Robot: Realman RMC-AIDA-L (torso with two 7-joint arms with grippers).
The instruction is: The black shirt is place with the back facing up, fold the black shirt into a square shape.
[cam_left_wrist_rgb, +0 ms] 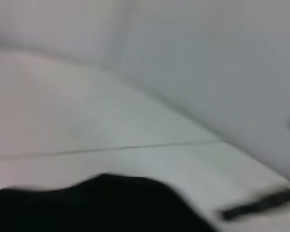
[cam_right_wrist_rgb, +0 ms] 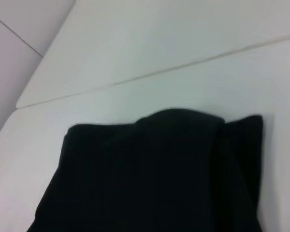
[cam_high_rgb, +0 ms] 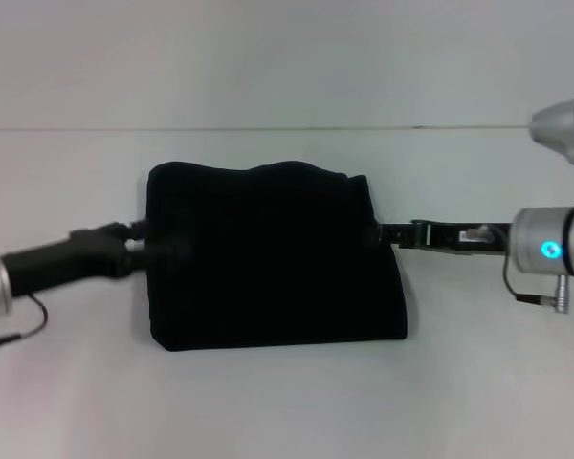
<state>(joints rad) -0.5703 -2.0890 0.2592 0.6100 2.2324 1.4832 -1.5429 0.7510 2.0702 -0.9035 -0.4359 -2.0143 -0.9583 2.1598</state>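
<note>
- Left gripper (cam_high_rgb: 142,245) meets the left edge of the black shirt (cam_high_rgb: 268,258); right gripper (cam_high_rgb: 383,232) meets its right edge. Fingers are open on the left; finger state cannot be told on the right.
- Shirt lies mid-table (cam_high_rgb: 287,402), already a compact near-square, far edge rumpled.
- Advised: withdraw both sideways, low and level, avoiding drag on layers.

My left gripper (cam_high_rgb: 143,244) is chunky matte black on a silver wrist, thin black cable looping underneath. My right gripper (cam_high_rgb: 387,232) is slimmer, flat black bars, bolted to a silver cylinder with a glowing cyan light and a dangling plug.
</note>
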